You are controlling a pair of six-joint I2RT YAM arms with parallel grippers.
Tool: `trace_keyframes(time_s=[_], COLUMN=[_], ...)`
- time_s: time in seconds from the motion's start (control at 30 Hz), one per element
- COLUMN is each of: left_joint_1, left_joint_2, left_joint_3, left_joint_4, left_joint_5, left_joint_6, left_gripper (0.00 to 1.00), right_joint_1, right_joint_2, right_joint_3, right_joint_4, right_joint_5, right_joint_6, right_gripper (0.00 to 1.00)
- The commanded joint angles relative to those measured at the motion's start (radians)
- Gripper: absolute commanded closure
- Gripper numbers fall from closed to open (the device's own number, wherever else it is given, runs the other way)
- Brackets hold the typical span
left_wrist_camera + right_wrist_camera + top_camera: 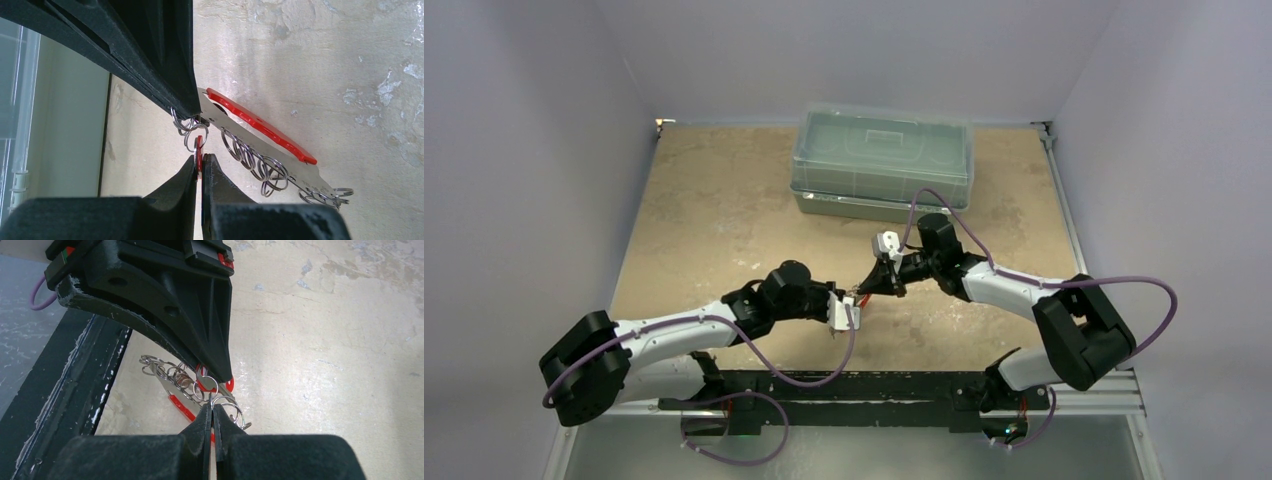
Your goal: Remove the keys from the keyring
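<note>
The keyring (280, 150) is a flat white crescent with a red outer edge, hanging between both grippers just above the table. Several small metal rings (260, 167) hang along it. My left gripper (200, 159) is shut on the red-headed key (199, 149), which hangs from a ring at the holder's end. My right gripper (212, 409) is shut on a thin metal ring (220, 401) at that same end; its finger (170, 75) shows in the left wrist view. In the top view the left gripper (852, 303) and right gripper (865, 289) meet tip to tip. The other keys are not visible.
A large clear plastic box (882, 160) stands at the back of the tan table (724, 210). The black base rail (874, 385) runs along the near edge and shows in the right wrist view (70, 385). White walls enclose three sides.
</note>
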Motion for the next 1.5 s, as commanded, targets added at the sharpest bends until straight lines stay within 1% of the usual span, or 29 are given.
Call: trace_keyframes(time_s=[0.0,0.3,0.53,0.87,1.0,1.03,1.13,1.27,1.4,1.47], left_joint_1=[-0.005,-0.009,-0.031,-0.040,-0.040,-0.040,-0.040,-0.040,-0.040,-0.040], left_joint_2=[-0.047,-0.022,-0.016,-0.016,-0.022,-0.026,-0.045,-0.073,-0.090,-0.099], left_joint_3=[0.038,0.073,0.092,0.099,0.081,0.076,0.050,0.005,-0.018,-0.026], left_joint_4=[-0.014,-0.002,0.009,0.022,0.022,0.023,0.039,0.070,0.086,0.098], left_joint_5=[0.001,-0.001,0.012,-0.017,-0.043,-0.046,-0.051,-0.047,-0.029,-0.018], left_joint_6=[0.033,0.126,0.208,0.262,0.278,0.282,0.310,0.366,0.401,0.409], left_gripper=[1.00,1.00,1.00,1.00,1.00,1.00,1.00,1.00,1.00,1.00], right_joint_1=[-0.022,-0.016,-0.011,-0.008,-0.009,-0.009,-0.008,-0.010,-0.009,-0.010], right_joint_2=[0.009,0.019,0.039,0.035,0.045,0.051,0.071,0.052,0.027,0.021], right_joint_3=[-0.002,0.003,0.004,-0.001,0.028,0.042,0.068,0.050,0.039,0.041], right_joint_4=[-0.015,-0.028,-0.029,-0.033,-0.113,-0.147,-0.211,-0.206,-0.186,-0.189], right_joint_5=[0.097,0.086,0.078,0.059,0.008,-0.012,-0.043,-0.046,-0.043,-0.047], right_joint_6=[-0.033,-0.034,-0.029,-0.038,-0.101,-0.123,-0.176,-0.195,-0.180,-0.178], right_gripper=[1.00,1.00,1.00,1.00,1.00,0.98,0.86,0.74,0.73,0.71])
